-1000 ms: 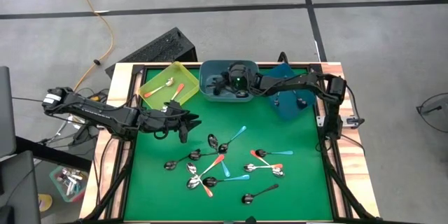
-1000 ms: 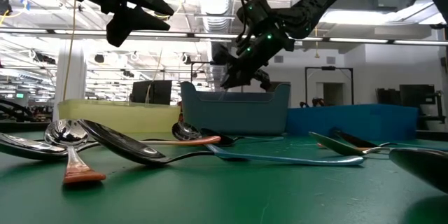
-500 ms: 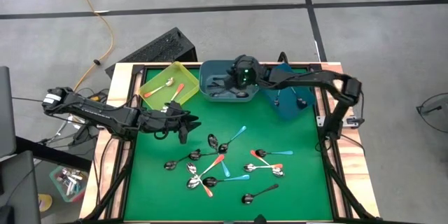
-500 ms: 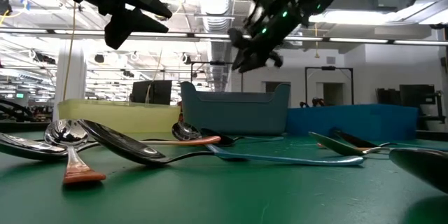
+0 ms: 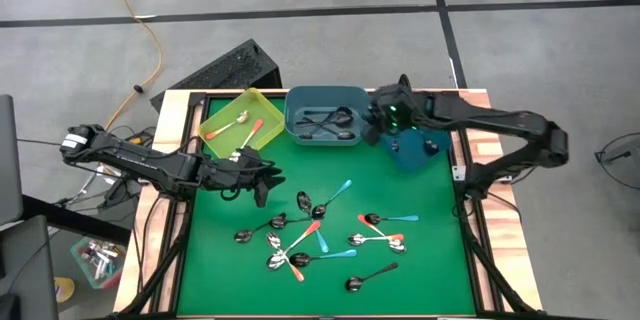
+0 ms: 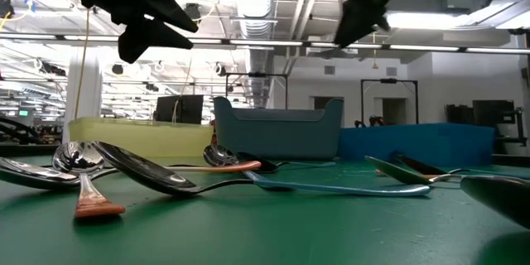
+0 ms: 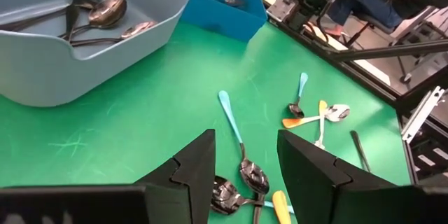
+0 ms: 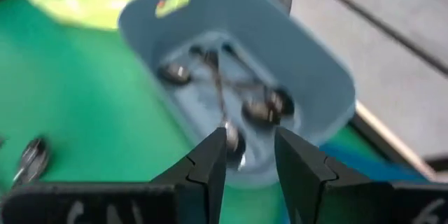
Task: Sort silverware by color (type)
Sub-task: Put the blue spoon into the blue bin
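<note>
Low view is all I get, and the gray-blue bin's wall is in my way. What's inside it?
Observer: From above, only plain dark metal spoons lie in the gray-blue bin.
Operator: Is the arm up near it holding a spoon?
Observer: No. The right gripper is open with nothing between its fingers, hovering by that bin's rim.
Operator: And what's in the yellow bin?
Observer: The yellow bin holds an orange-handled spoon and one other spoon.
</note>
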